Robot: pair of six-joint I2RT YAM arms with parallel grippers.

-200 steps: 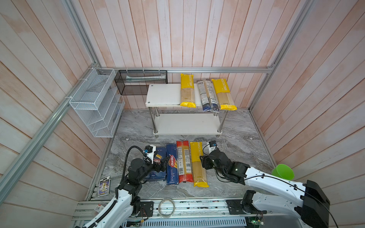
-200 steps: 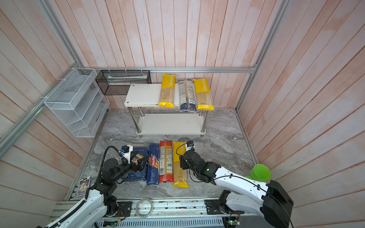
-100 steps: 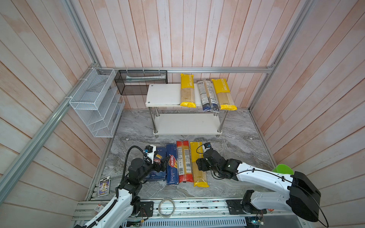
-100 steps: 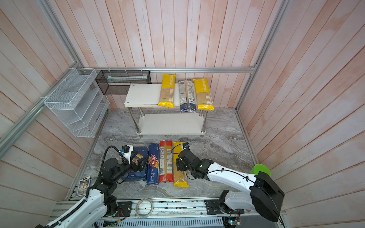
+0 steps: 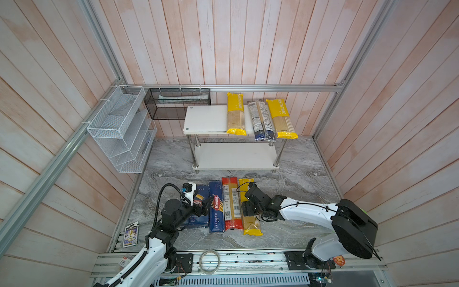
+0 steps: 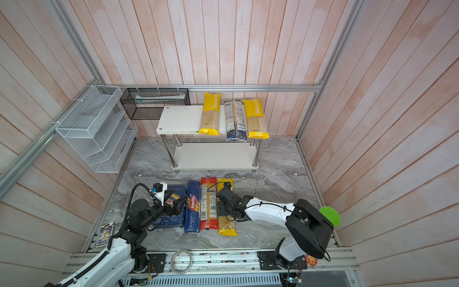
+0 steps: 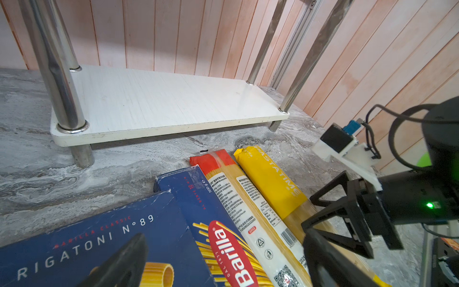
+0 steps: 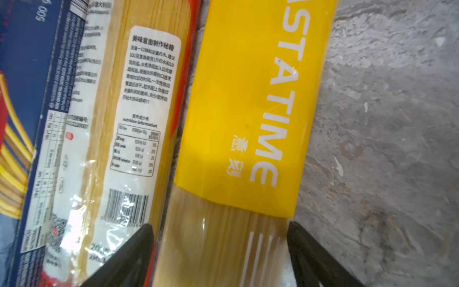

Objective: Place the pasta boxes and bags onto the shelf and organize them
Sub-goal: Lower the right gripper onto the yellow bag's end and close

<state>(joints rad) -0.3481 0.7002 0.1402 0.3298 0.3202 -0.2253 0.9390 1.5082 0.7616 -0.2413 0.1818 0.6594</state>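
Three bags already lie on the top tier of the shelf: a yellow PASTATIME bag, the dark blue and clear bag and a second yellow bag. The shelf's lower tier is bare.

Four packs wait on the floor before the shelf: rigatoni box, spaghetti box, red-ended bag and third yellow bag.

The right gripper straddles that last bag, fingers apart, nothing clamped. The left gripper hangs spread over the boxes. I'd call it nearly half done.

Shelf, upper tier: left half bare; right half taken by three bags, side by side. Lower tier: bare throughout, entry between chrome legs. Marble floor: open strip before shelf, open right of yellow bag.
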